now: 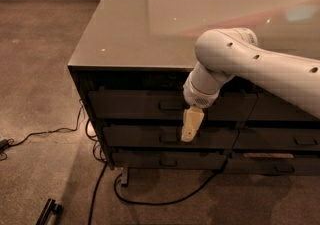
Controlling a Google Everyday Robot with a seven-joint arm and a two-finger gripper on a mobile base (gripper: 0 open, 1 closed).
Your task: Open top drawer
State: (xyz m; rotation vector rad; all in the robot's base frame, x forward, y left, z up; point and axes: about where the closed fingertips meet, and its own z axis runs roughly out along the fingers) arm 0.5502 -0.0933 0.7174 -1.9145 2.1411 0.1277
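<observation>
The top drawer (130, 104) is a wide dark grey-brown front just under the counter top, closed, with a small rectangular handle (171, 105) at its centre. Two lower drawers (140, 136) sit beneath it, also closed. My gripper (189, 128) hangs from the white arm (250, 64) with its pale yellow fingers pointing down. It sits in front of the drawer stack, just right of the top drawer's handle, its tip reaching down over the second drawer's front.
The glossy counter top (150, 24) overhangs the drawers. A right-hand drawer stack (295, 141) lies behind the arm. Black cables (150, 200) trail on the carpet below and to the left. A dark bar-like object (48, 211) lies at the lower left.
</observation>
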